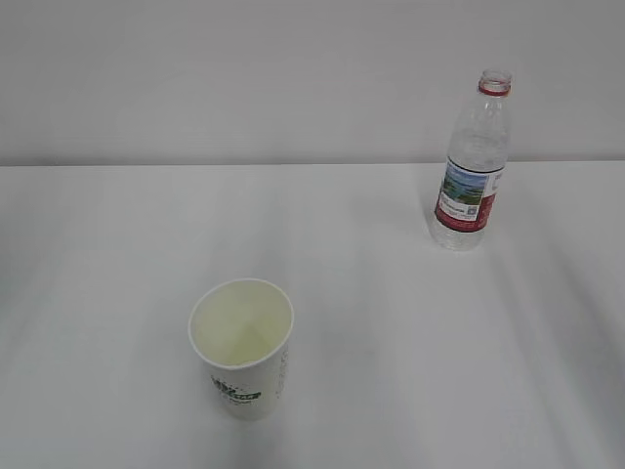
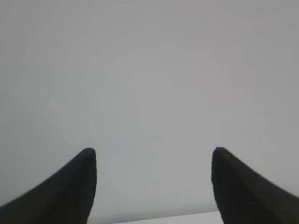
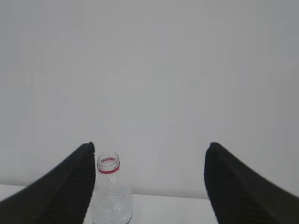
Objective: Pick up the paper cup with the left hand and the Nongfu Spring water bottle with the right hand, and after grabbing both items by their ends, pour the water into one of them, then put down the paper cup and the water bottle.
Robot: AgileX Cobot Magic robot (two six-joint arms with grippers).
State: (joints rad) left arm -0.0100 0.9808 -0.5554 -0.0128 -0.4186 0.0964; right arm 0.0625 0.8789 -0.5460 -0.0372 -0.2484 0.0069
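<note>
— What else is there to see?
— A white bench (image 1: pixel 410 322), smooth and matte, with faint soft shadows running across it.
— And behind it?
— A plain pale grey wall (image 1: pixel 244 78), meeting the bench's far edge in a straight line.

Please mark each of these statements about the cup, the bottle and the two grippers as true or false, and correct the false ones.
1. The paper cup stands upright on the table. True.
2. The Nongfu Spring water bottle has a cap on it. False: its mouth is open, with only the red neck ring below it.
3. The bottle stands behind and to the right of the cup in the exterior view. True.
4. The right hand is shut on the bottle. False: its fingers stand apart and the bottle is beyond them, not gripped.
5. The left hand holds the cup. False: it is open and empty.
</note>
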